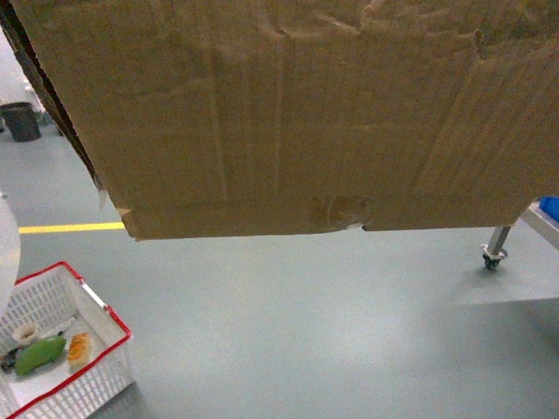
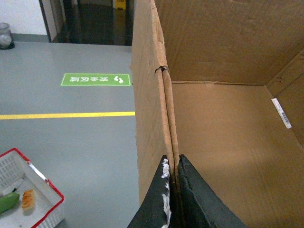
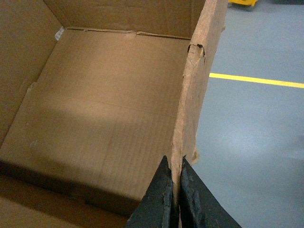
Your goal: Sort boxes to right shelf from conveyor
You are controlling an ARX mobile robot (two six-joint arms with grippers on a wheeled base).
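A large brown cardboard box (image 1: 288,113) hangs above the grey floor and fills the upper head view, its creased side toward me. My left gripper (image 2: 173,161) is shut on the box's (image 2: 223,133) left wall edge. On the opposite wall of the box (image 3: 104,104), my right gripper (image 3: 175,162) is shut on the ragged top edge. The box is empty inside. At the right edge of the head view a steel leg with a caster (image 1: 494,251) and a bit of frame show, perhaps the right shelf. The conveyor is out of view.
A white basket with a red rim (image 1: 65,345) holding toy food sits on the floor at lower left. A yellow floor line (image 1: 70,228) runs across; a green floor sign (image 2: 95,79) lies beyond it. A dark bin (image 1: 21,120) stands far left.
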